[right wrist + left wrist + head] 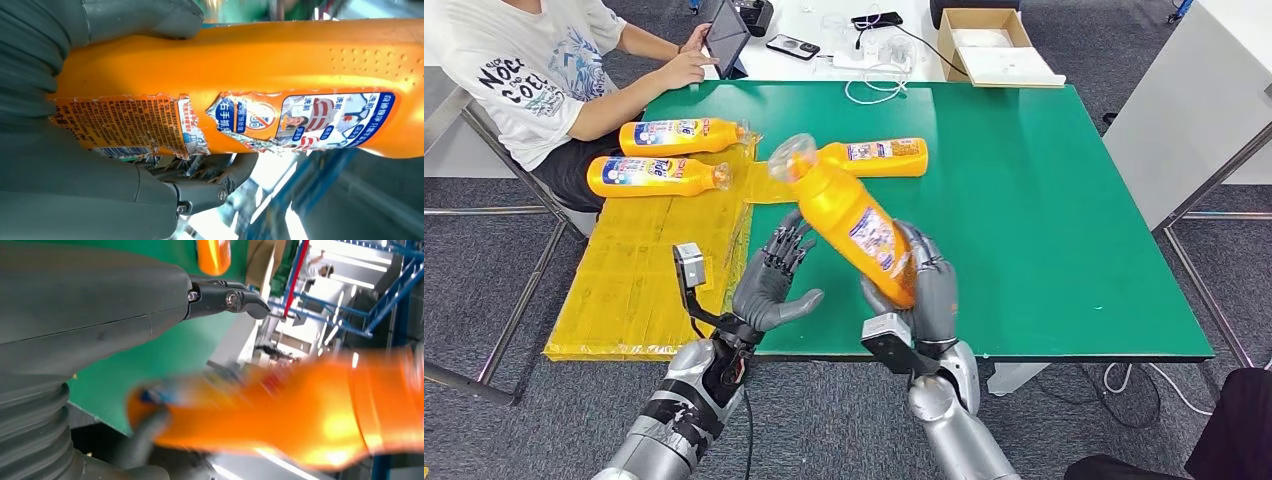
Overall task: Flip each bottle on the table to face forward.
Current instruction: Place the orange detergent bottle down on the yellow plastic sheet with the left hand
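Observation:
My right hand (924, 285) grips the lower end of an orange bottle (849, 215) and holds it tilted above the green table (1044, 200), its clear cap pointing up and to the left. In the right wrist view this bottle (280, 65) shows a torn label, with my right hand (75, 165) wrapped around it. My left hand (774, 280) is raised just left of the bottle with fingers spread, holding nothing. The left wrist view shows the bottle (310, 420) as an orange blur beyond my left hand (90, 310). A third bottle (879, 157) lies on the table. Two more bottles (679, 135) (654, 175) lie at the far left.
A yellow mat (664, 265) covers the table's left part. A person (534, 70) sits at the far left corner with a tablet (726, 35). A cardboard box (994, 45), phones and cables lie on the white table behind.

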{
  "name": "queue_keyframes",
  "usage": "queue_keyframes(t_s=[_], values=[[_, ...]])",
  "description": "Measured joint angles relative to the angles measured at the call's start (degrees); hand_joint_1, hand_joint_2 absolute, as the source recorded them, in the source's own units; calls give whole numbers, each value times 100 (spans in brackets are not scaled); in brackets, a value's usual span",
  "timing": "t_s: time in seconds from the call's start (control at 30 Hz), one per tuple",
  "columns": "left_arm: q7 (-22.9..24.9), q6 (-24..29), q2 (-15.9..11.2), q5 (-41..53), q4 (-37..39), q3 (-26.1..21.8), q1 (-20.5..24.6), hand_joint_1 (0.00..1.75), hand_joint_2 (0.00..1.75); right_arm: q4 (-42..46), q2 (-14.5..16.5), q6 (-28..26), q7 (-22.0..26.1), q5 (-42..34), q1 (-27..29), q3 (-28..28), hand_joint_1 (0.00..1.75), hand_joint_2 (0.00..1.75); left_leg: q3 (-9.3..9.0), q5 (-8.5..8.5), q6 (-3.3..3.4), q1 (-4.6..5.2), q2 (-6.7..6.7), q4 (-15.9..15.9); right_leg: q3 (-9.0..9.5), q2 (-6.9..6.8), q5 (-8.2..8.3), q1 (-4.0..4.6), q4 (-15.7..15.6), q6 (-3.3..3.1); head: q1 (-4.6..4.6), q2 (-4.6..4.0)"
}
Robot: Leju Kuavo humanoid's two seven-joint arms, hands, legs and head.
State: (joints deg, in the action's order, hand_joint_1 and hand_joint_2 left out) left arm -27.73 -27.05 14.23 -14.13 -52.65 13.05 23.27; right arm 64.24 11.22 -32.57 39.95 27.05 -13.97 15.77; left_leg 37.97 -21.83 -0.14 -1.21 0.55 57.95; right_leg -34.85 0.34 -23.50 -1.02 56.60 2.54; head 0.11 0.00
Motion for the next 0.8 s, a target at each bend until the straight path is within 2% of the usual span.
queue_keyframes(t_s=[0.2, 0.43, 0.57, 0.8], values=[[-3, -74, 0, -116, 14, 184, 0, 0, 175, -709, 129, 125, 9, 132, -179, 358, 175, 175, 1, 1, 0, 0, 1, 0, 0, -1, 0, -1, 0, 0, 1, 0], [-7, -82, 0, -143, 43, 211, 0, 0, 175, -968, 181, 193, 17, 175, -256, 462, 175, 175, 1, 0, 0, 0, 0, 0, -1, 0, 0, -1, 0, 0, 1, 0], [-40, -67, -17, -228, 220, 215, 1, 0, 175, -1803, 410, 291, 2, 332, -513, 783, 175, 175, 1, 1, -1, -1, -3, 0, -5, 0, 0, 0, 0, 0, 1, 0], [-16, 7, -96, -447, 565, 155, 26, 0, 175, -2286, 496, 378, -17, 323, -567, 1112, 175, 175, 1, 1, -1, -1, -4, 0, -9, 1, 0, -1, 0, 0, 1, 0]])
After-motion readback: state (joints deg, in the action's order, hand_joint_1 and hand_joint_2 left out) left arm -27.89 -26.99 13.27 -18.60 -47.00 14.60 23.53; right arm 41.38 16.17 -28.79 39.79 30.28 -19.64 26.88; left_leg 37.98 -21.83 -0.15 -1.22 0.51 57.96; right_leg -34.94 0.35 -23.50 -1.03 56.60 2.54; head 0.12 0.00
